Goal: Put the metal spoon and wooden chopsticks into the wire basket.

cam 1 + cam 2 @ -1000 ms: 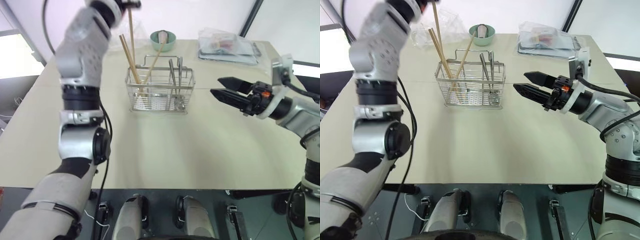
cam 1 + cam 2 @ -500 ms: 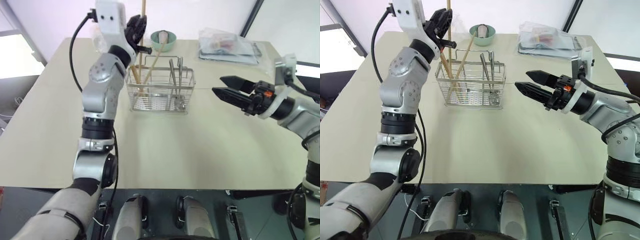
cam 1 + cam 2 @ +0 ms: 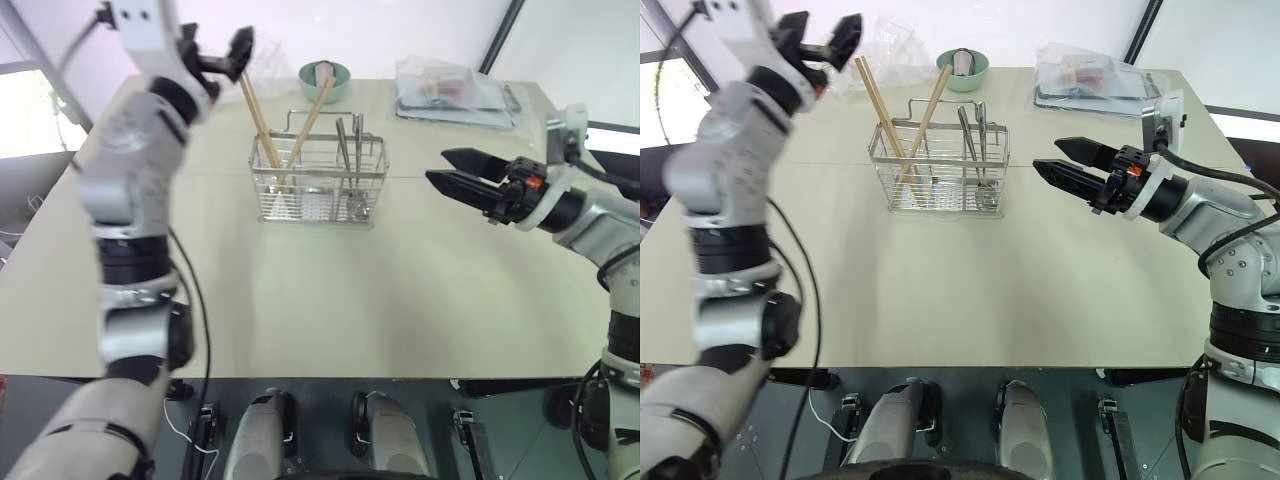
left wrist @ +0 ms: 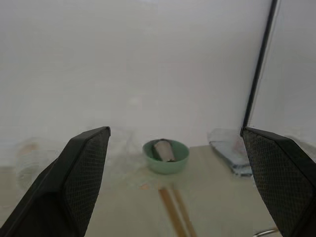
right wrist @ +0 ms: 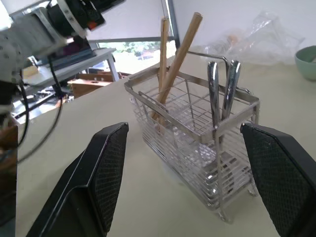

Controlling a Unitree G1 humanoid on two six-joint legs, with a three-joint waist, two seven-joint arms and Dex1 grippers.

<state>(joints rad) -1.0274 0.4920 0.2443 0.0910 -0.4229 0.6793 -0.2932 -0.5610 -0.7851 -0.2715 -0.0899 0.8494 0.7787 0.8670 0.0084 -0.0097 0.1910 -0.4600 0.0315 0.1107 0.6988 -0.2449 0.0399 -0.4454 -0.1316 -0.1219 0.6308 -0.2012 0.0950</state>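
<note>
The light-tan wooden chopsticks (image 3: 262, 128) stood leaning in the left compartment of the silver wire basket (image 3: 321, 181), and thin metal handles, probably including the shiny metal spoon (image 3: 344, 150), stood in its right part. A second before, the left gripper (image 3: 217, 60) held a stick above the basket; now it was wide and empty, up and to the left, while the right gripper (image 3: 451, 169) hovered open. The tall, loosely leaning sticks could tip out if an arm brushed them.

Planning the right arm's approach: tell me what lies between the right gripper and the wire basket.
Only bare table separates the right gripper from the wire basket, seen in the left eye view.
</note>
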